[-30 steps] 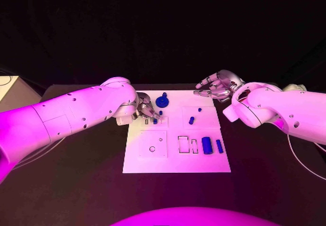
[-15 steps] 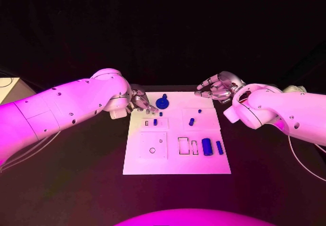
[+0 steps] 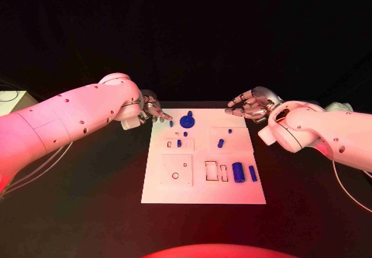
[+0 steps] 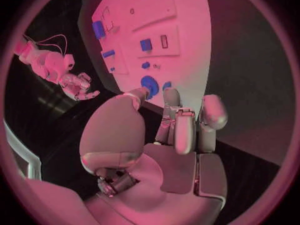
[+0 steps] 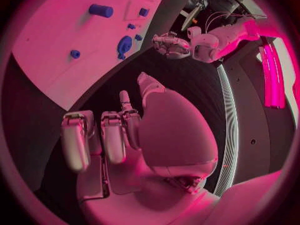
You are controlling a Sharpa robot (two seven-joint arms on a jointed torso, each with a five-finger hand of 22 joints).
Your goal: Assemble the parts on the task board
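Nowhere on the task board (image 3: pixel 203 191) or parts (image 3: pixel 238 172) is writing legible.

Both arms are chunky, smooth white shells with little dark screw dots along them: left arm (image 3: pixel 70 121) at 9 o'clock, right arm (image 3: pixel 329 134) at 3. Each ends in a silver jointed robot hand, left robot hand (image 3: pixel 149 111) and right robot hand (image 3: pixel 252 104). Thin cable runs under each arm.

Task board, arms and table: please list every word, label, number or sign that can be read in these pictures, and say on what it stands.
There is none to read.
The white rectangular task board carries only outlined slots and small blue parts, with no lettering.
The white left arm and white right arm show small dark dots, not marks or letters.
The black table bears no text.
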